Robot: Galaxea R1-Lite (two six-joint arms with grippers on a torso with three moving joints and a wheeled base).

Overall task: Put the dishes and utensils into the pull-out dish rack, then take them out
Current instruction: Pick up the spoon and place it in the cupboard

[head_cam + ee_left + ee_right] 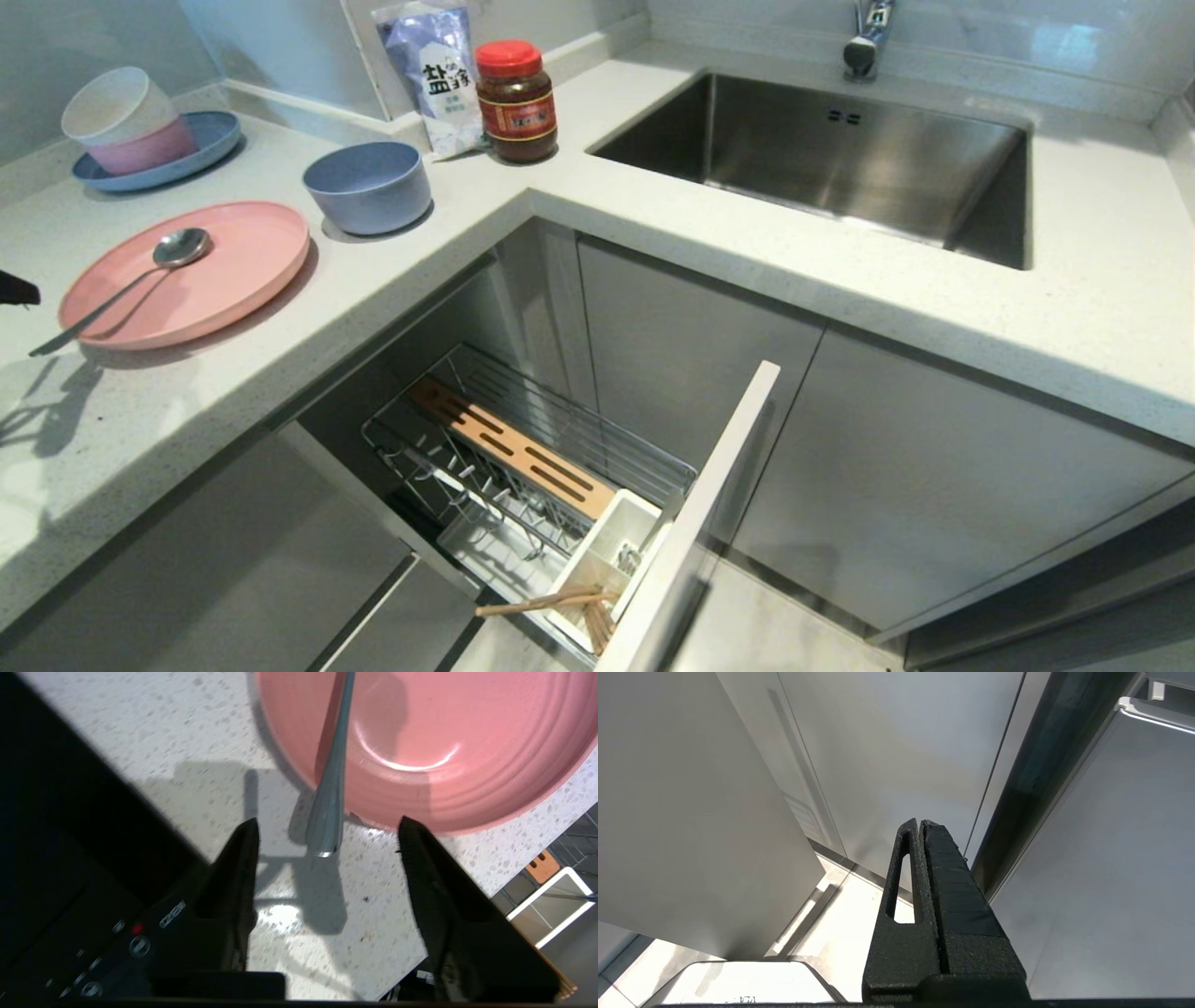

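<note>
Left tool open, empty, at the spoon handle's end.
Spoon bowl cut off; chopsticks half-hidden in the rack's cutlery cup; right tool shut.

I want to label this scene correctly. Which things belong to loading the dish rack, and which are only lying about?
For the job:
- pink plate
- spoon
- blue-grey bowl
- chopsticks
- dish rack

Lying about:
- stacked bowls on blue plate
- salt bag
- sauce jar
- sink
</note>
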